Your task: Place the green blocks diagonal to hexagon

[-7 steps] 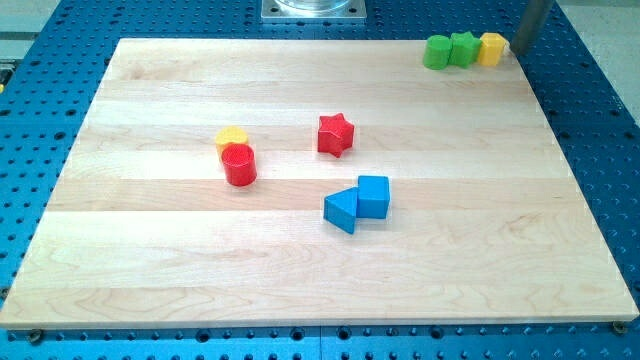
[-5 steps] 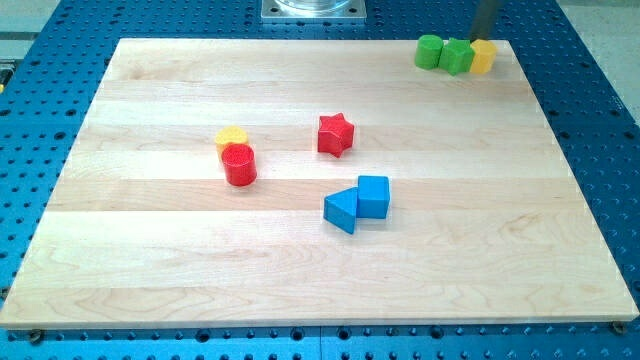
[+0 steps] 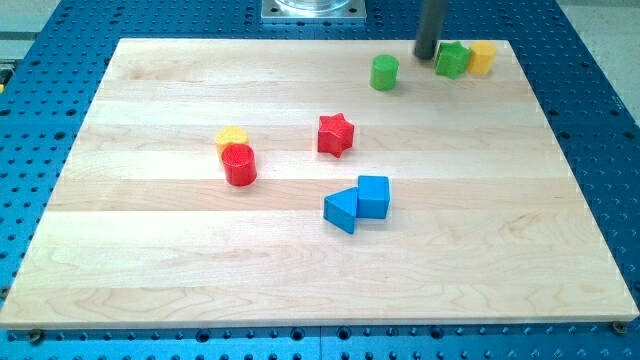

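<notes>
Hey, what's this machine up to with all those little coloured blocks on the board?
An arm with a dark rod pushes blocks around a wooden board. Right now my tip sits near the view's top, between the green cylinder on its left and the green star-like block on its right, which touches a yellow block. Further down lie a red star, a red cylinder against another yellow block, and a blue cube beside a blue triangular block.
</notes>
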